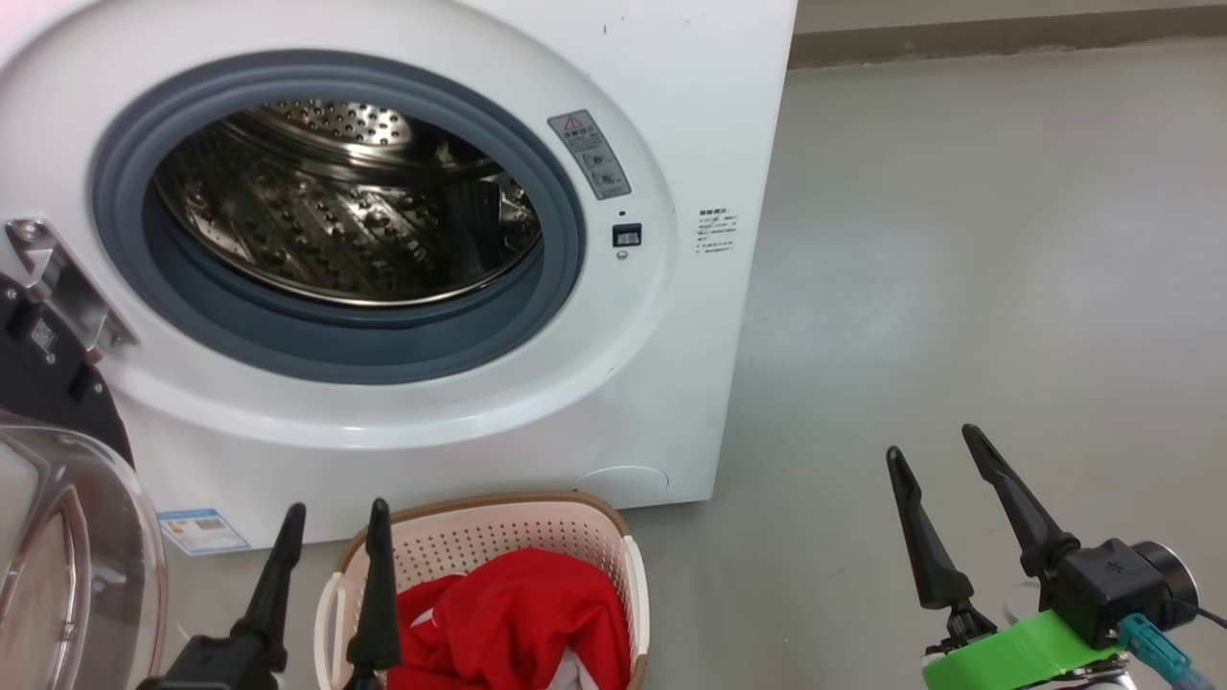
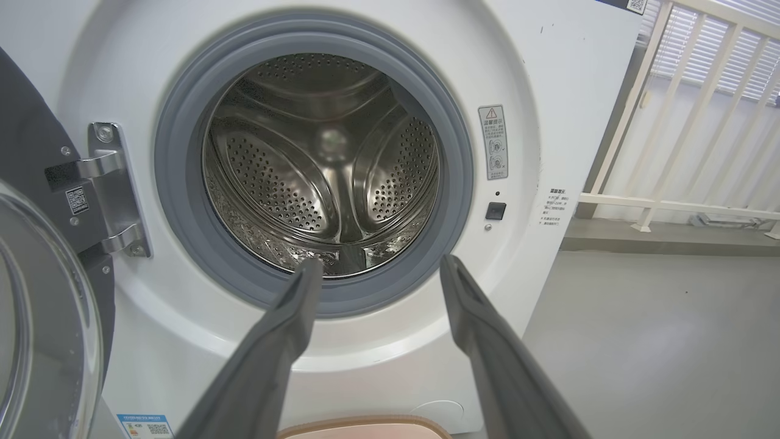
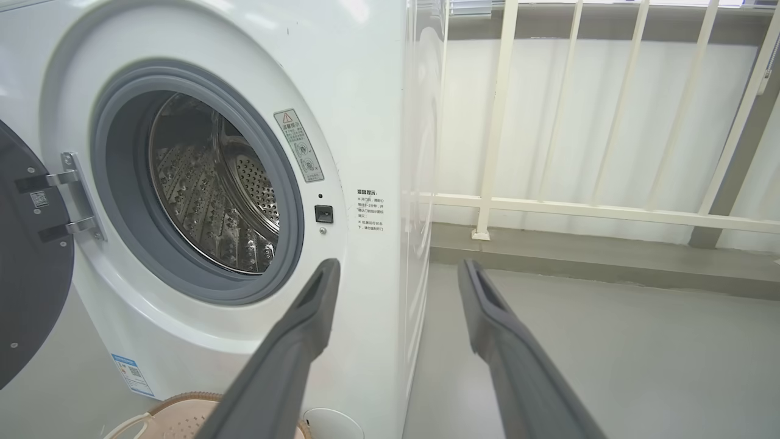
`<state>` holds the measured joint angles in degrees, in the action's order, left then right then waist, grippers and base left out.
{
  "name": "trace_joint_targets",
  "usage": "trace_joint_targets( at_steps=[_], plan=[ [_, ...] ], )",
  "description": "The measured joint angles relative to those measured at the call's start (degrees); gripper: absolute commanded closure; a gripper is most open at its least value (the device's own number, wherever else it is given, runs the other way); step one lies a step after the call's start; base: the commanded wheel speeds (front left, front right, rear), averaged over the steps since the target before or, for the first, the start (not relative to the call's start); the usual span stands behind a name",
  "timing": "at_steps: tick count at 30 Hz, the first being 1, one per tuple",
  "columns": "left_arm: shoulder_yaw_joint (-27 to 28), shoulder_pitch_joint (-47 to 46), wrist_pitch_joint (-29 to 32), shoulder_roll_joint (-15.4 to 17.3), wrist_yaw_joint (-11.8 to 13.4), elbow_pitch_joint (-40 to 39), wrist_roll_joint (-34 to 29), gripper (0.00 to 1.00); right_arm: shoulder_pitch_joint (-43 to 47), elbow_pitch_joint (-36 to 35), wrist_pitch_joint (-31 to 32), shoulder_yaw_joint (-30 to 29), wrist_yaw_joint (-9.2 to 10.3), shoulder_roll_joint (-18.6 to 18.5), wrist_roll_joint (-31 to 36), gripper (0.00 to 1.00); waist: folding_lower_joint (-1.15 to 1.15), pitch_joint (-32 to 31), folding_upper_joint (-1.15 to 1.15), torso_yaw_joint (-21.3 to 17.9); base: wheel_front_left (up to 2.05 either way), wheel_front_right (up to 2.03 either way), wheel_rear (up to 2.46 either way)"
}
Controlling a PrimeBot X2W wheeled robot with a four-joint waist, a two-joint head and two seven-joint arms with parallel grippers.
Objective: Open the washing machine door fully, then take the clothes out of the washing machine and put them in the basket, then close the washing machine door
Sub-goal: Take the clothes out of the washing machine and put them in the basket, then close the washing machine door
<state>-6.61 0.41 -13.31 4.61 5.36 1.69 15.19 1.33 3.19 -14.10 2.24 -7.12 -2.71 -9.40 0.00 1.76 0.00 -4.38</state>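
Two claws, each with its fingers spread apart and gripping nothing. The left claw stands at the far left corner of the basket; the red clothes lie in the basket just right of this claw. Straight ahead of it is the washing machine, its steel drum exposed; the door hangs open just to its left. The right claw is over the floor, well right of the basket, with the washing machine ahead to its left.
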Motion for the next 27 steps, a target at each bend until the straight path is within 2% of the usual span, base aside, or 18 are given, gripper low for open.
trace_joint_targets(
  at_steps=[11,27],
  plan=[
    [-0.08,2.27,0.63,0.43,0.34,-0.97,-0.01,0.0,2.33,-1.93,1.08,-1.26,0.0,0.08,0.0,0.0,0.0,-2.0,0.0,-0.5,0.0,0.0,0.0],
    [-0.34,3.26,0.63,1.46,0.74,-1.26,0.01,0.0,2.33,-3.04,1.78,-1.33,0.0,0.27,0.41,0.0,0.0,-1.71,0.0,-0.52,-0.13,0.13,0.0]
  ],
)
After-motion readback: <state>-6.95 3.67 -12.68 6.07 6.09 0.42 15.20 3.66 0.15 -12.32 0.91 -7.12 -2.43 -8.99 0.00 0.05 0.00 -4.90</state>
